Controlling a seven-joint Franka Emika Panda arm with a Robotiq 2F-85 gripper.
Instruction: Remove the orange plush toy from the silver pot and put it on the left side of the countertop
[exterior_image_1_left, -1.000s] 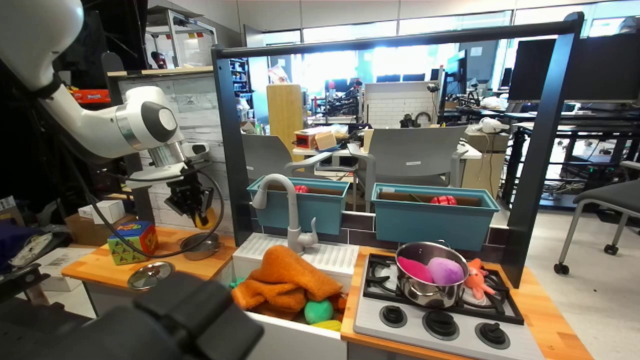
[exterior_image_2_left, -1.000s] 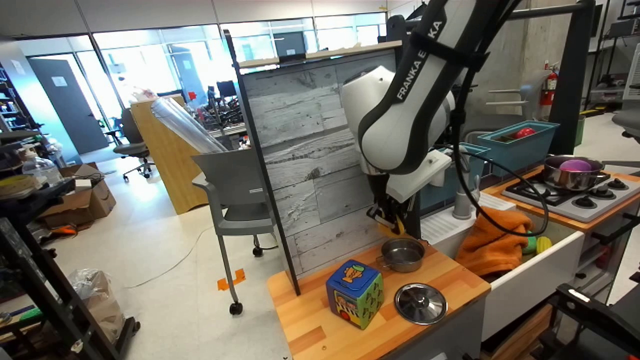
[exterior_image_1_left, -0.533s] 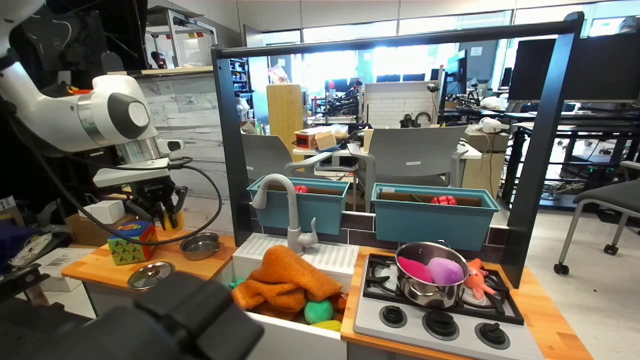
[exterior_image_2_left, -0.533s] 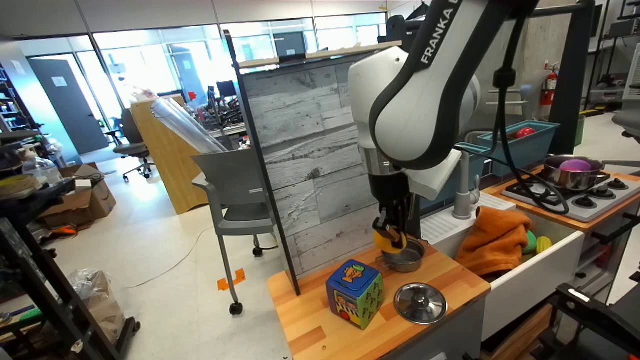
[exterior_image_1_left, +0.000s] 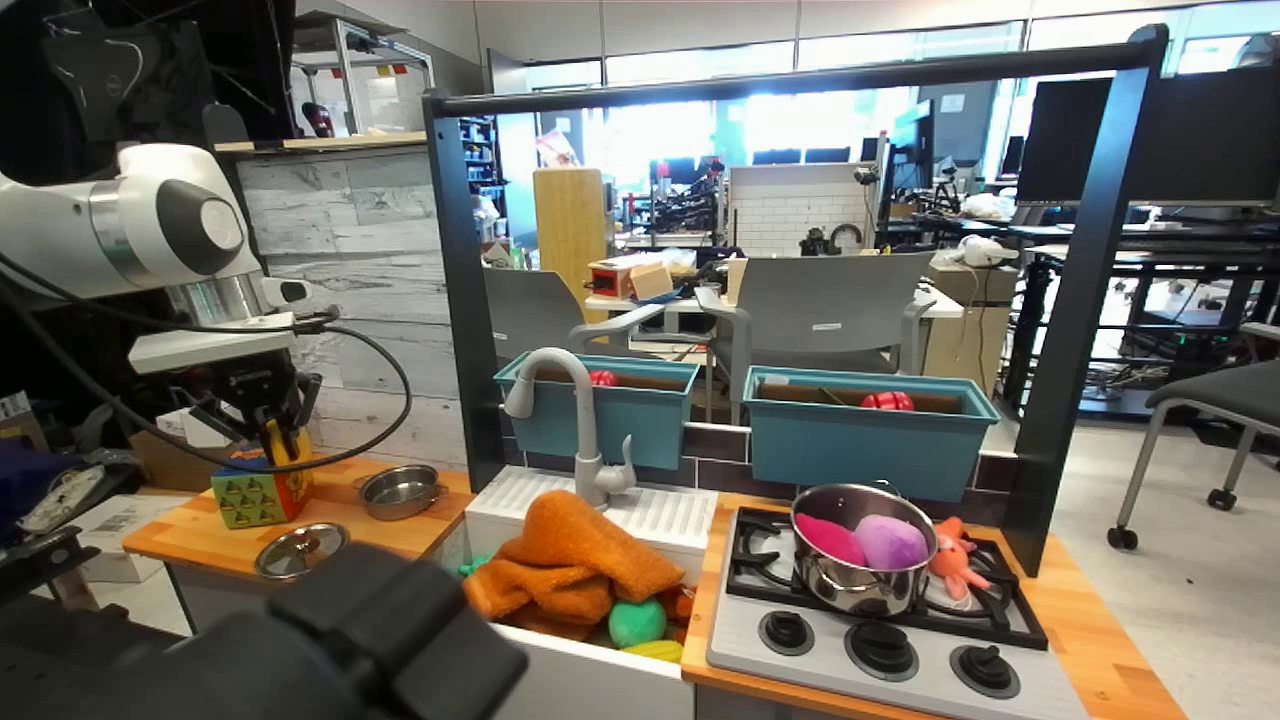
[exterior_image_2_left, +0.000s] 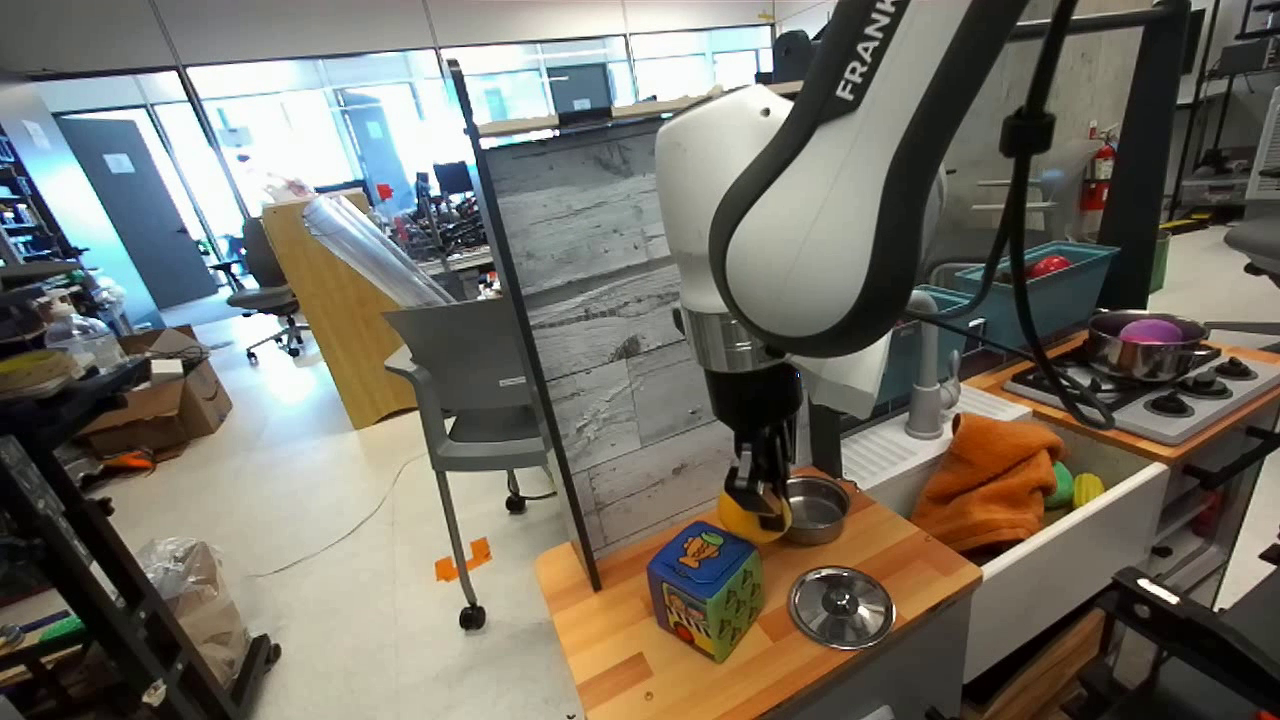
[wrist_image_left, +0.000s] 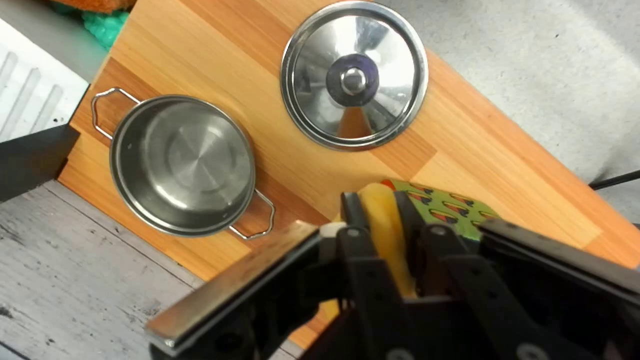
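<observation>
Most steps done, I'd judge: silver pot (wrist_image_left: 182, 165) shows nothing inside; yellow-orange plush toy (exterior_image_2_left: 740, 518) is out, gripped by the pincer (wrist_image_left: 377, 198) just beside the patterned cube (exterior_image_2_left: 705, 588), contact unclear. Left: set toy down on the counter (exterior_image_2_left: 640, 680), left side, let go.

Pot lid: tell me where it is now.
In the wrist view, the pot lid lies at top center on the wooden countertop, right of the silver pot and upper left of the toy cube.
</observation>
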